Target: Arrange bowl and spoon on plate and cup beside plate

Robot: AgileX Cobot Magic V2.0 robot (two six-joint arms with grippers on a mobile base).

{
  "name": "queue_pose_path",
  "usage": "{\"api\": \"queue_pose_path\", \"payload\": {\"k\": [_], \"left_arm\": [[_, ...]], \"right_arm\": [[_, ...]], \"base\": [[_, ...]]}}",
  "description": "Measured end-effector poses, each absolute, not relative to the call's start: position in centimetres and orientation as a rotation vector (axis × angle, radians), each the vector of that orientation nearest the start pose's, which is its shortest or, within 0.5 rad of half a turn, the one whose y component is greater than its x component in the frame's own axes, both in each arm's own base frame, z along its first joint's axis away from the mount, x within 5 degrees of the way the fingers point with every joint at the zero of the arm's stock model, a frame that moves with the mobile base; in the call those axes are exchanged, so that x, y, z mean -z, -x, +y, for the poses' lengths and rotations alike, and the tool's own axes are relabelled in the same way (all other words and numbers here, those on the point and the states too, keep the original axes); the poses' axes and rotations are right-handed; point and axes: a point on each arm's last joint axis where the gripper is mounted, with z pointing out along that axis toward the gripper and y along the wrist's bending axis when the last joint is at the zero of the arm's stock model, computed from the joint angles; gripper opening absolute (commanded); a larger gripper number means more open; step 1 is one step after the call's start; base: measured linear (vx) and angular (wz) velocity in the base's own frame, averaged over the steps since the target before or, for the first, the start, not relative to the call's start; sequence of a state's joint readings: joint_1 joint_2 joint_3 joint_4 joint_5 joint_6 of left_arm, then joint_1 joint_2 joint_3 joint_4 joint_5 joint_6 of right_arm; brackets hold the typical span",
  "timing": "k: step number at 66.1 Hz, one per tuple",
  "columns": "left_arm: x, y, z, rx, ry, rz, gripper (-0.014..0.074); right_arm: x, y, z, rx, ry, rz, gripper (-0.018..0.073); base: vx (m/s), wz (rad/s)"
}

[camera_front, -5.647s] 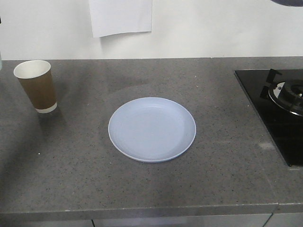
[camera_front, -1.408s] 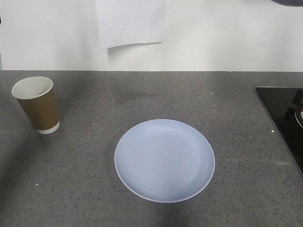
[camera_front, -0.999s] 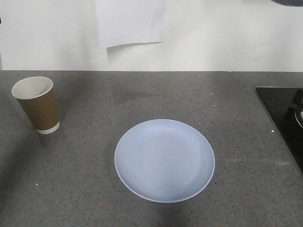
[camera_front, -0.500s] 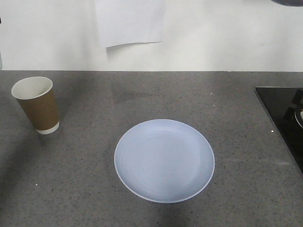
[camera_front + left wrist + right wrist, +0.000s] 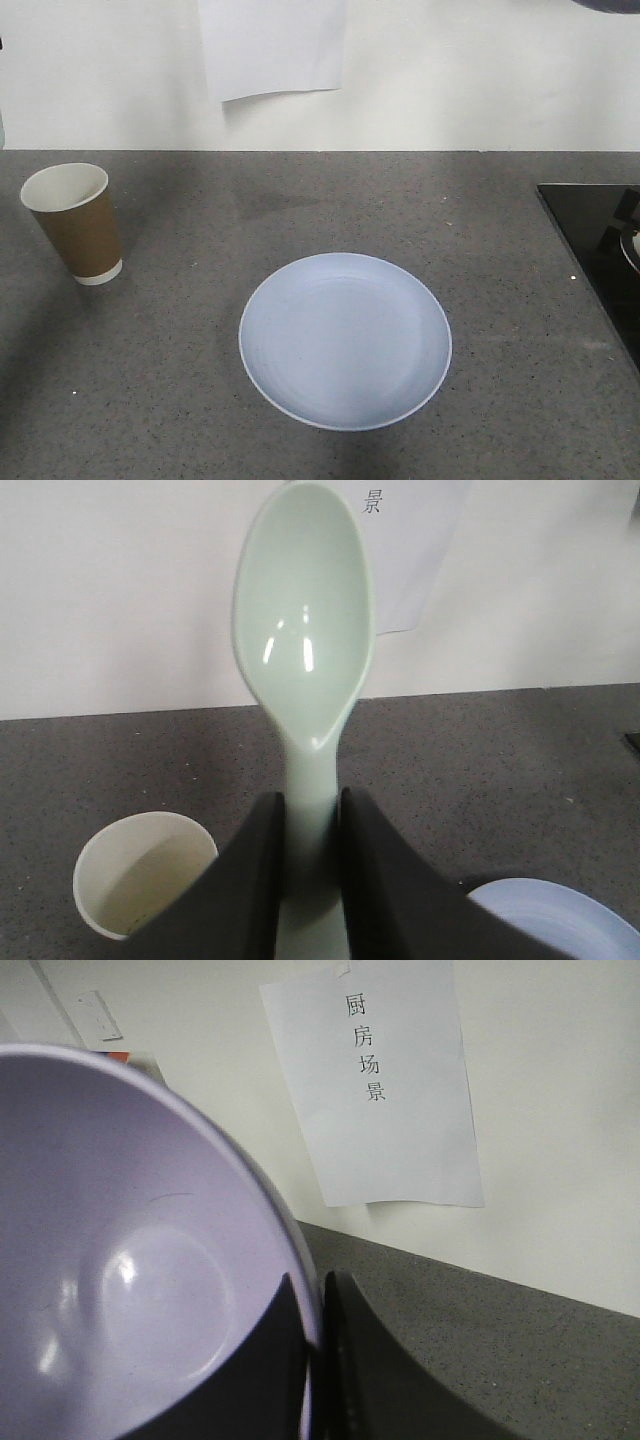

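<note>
The pale blue plate [image 5: 345,340] lies flat on the grey counter in the front view, and its edge shows at the bottom right of the left wrist view as plate [image 5: 560,920]. The brown paper cup [image 5: 72,222] stands upright to the plate's left, seen from above as cup [image 5: 140,885]. My left gripper [image 5: 311,810] is shut on the handle of the mint-green spoon [image 5: 303,640], whose head points up. My right gripper [image 5: 314,1295] is shut on the rim of the lavender bowl [image 5: 130,1290], one finger inside and one outside. Neither gripper shows in the front view.
A black cooktop [image 5: 600,250] sits at the counter's right edge. A white paper sheet [image 5: 273,45] with printed characters hangs on the wall behind, also visible as sheet [image 5: 385,1090]. A dark shape [image 5: 610,4] shows at the top right corner of the front view.
The front view has moved closer to the counter since the oldest frame, so the plate and cup look larger and lower. Over the last second the scene has only drifted slightly left.
</note>
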State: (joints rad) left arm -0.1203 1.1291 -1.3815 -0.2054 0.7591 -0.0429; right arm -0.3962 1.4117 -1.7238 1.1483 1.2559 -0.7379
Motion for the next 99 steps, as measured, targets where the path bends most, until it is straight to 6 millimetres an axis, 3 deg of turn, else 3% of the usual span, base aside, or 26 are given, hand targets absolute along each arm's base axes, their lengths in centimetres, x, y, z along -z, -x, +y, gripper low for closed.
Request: {"api": "queue_pose_path", "payload": {"k": [99], "left_arm": [[-46.32, -22.28, -3.98, 0.342, -0.020, 1.991, -0.0006]], "right_arm": [[-50.39, -26.62, -2.58, -0.714, 0.372, 1.834, -0.0006]], "base": [[0.00, 0.00]]}}
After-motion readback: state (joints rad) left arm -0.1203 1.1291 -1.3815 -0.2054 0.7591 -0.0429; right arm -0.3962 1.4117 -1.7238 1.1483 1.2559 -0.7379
